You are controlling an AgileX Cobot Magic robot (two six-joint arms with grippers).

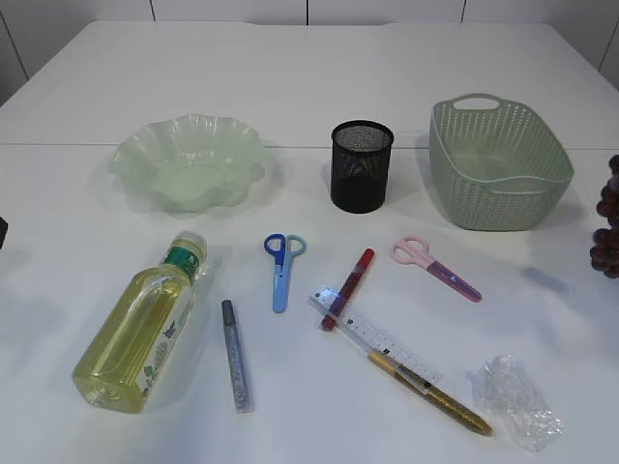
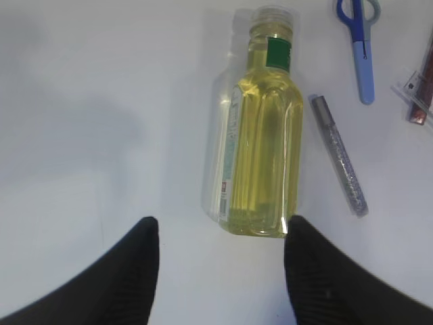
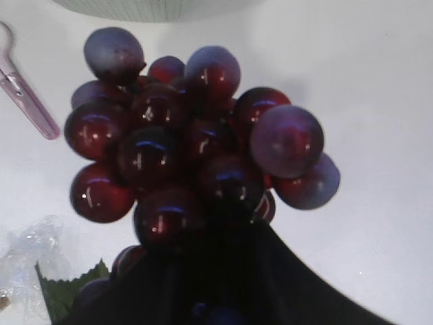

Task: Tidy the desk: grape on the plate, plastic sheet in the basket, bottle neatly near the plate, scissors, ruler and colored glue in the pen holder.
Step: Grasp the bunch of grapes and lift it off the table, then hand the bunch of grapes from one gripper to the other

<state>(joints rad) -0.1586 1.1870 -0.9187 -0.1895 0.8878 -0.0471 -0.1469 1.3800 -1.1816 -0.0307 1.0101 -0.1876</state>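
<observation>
The right end effector [image 3: 223,271] grips the grapes [image 3: 196,135] near the worktop's [image 1: 290,77] right edge; the left end effector [image 2: 220,271] hangs open by the bottle [image 2: 260,128].

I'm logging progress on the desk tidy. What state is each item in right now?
Grapes: held by the right gripper, off the plate.
Plate: empty.
Bottle: lying on its side, capped.
Pen holder: upright, nothing visible inside.
Basket: upright, empty.
Blue scissors: closed, flat.
Pink scissors: closed, flat.
Plastic sheet: crumpled on the table.
Left gripper: open, holding nothing.
</observation>
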